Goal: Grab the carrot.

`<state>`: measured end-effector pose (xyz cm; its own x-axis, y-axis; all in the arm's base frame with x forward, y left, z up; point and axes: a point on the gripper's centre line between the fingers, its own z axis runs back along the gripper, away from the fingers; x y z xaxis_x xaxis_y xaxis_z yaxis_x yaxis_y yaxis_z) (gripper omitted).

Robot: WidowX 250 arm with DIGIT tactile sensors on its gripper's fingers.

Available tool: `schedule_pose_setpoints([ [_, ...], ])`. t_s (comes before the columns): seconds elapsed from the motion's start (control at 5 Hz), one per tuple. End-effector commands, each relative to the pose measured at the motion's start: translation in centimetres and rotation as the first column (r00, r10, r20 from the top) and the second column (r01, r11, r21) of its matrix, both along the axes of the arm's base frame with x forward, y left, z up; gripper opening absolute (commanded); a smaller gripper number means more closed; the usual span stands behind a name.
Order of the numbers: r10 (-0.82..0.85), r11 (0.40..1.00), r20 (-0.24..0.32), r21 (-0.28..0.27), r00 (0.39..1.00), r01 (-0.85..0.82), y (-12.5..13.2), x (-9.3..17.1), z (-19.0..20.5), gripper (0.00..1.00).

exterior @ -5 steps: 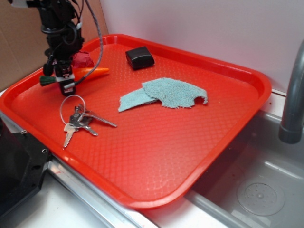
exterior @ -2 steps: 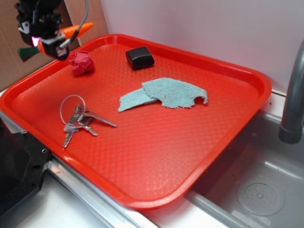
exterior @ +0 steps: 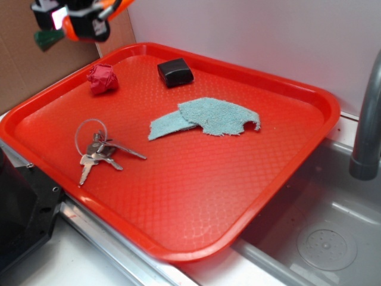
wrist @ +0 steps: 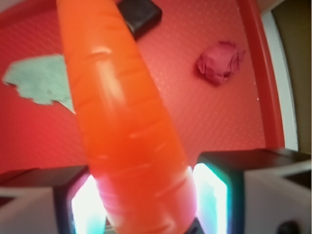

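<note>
you've raised the carrot (wrist: 127, 126) higher since the last frame; your gripper (exterior: 77, 22) grips it well above the tray (exterior: 196, 196), on the near side of the red ball (exterior: 102, 78).

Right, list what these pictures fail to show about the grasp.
- Exterior view: the tool is cut off by the top edge, arm unseen.
- Exterior view: the glossy orange plastic carrot's tip is out of frame.
- Wrist view: the carrot hides the pad contact; its green stem is out of view.
</note>
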<state>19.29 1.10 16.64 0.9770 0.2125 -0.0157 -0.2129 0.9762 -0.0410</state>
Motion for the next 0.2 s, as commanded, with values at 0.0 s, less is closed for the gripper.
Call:
schedule_pose_setpoints([
  [0.0, -0.027, 0.999, 0.073, 0.036, 0.997, 0.024, -2.3, 1.34, 2.42, 0.0],
])
